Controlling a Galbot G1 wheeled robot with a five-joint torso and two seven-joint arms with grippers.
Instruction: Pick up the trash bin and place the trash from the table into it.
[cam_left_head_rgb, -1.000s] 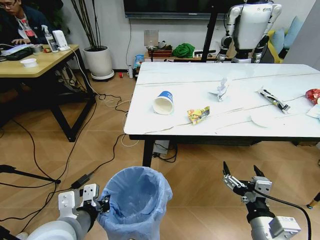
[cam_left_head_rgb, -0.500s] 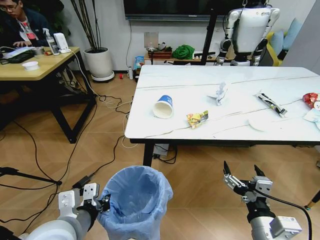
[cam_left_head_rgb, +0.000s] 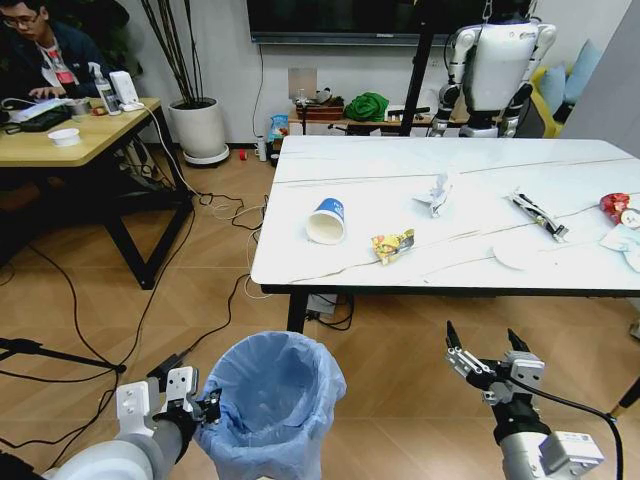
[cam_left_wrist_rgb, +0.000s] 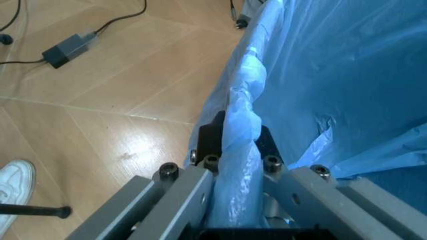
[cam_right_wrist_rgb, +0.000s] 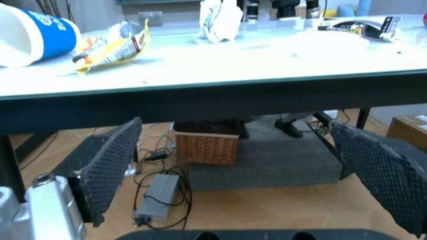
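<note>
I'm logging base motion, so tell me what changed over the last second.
The whole head view shifted, so the camera moved, not the litter on the white marble-look table. The left gripper stays shut on the rim of the blue-bagged round trash bin; the right gripper stays open and empty.

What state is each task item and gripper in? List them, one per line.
trash bin: held by its rim, bag lined, nothing visible inside.
left gripper: shut on the bin's rim.
right gripper: open, holding nothing, below table height.
paper cup: on its side on the table.
snack wrapper: crumpled.
red can: crushed.
</note>
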